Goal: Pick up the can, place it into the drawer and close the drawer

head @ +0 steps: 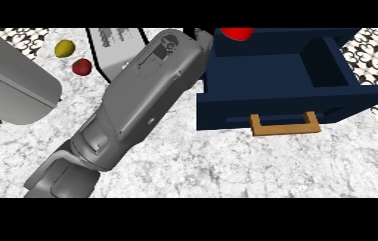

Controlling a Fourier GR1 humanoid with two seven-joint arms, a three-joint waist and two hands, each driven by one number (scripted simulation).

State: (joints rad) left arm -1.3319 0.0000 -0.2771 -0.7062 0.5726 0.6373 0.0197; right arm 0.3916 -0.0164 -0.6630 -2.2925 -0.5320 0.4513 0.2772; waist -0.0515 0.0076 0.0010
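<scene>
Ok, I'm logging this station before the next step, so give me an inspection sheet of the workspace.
Surface: mottled white counter.
Job's things: dark blue drawer open, wooden handle facing the robot; red can at its far edge, partly out of view.
Clutter: yellow fruit, red fruit, white flat object, grey rounded object at left.
Hands: left hand mostly hidden beyond its forearm; right hand not seen.
Cables: nothing seen.
Surroundings: patterned tiles at top corners.

Drawer right, fruit left.
The open drawer [221, 107] sits on the tabletop [221, 165], handle [285, 126] at its near side; far left lies a lemon [65, 48], a round fruit [82, 66] just before it.
</scene>
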